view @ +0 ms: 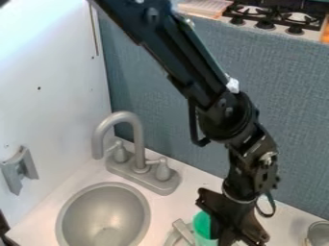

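The black gripper point(233, 218) hangs low over the counter at the bottom right of the camera view, to the right of the sink. Right beside its left side is a green cup-like object point(202, 225), partly covered by the gripper and with its lower part cut off by the view's edge. Whether the two touch, or the gripper holds it, I cannot tell. A grey curved piece point(183, 232) lies just left of the green object.
A round grey sink point(104, 216) is set in the white counter point(193, 190), with a grey faucet point(137, 139) behind it. A grey bracket point(19, 169) is on the left wall. A metallic round container point(318, 234) stands at the right edge. A stove point(276, 17) shows beyond the blue-grey partition.
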Robot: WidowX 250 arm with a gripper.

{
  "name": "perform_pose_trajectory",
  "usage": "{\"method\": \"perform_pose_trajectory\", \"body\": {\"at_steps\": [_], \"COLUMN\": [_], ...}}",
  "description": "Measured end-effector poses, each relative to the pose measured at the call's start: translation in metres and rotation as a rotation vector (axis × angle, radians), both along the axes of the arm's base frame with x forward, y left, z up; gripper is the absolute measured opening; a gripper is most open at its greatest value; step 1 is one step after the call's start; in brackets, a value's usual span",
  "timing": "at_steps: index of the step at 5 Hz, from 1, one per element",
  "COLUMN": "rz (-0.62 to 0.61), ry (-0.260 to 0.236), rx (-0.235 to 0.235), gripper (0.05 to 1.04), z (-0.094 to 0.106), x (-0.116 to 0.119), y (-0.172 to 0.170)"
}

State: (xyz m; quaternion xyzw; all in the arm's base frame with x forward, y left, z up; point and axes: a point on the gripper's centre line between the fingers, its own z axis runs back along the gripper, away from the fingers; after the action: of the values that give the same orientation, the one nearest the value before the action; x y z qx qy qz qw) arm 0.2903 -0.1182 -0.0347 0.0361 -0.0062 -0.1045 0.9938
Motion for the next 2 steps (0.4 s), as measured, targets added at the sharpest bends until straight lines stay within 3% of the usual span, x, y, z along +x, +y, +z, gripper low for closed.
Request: {"method": "perform_pose_trajectory", "body": {"at_steps": [2], "rz": [0.033], "ry": [0.019], "rx": [0.023], "gripper": [0.088], "z": [-0.0075], "x": [0.0033], "y": [0.0007]}}
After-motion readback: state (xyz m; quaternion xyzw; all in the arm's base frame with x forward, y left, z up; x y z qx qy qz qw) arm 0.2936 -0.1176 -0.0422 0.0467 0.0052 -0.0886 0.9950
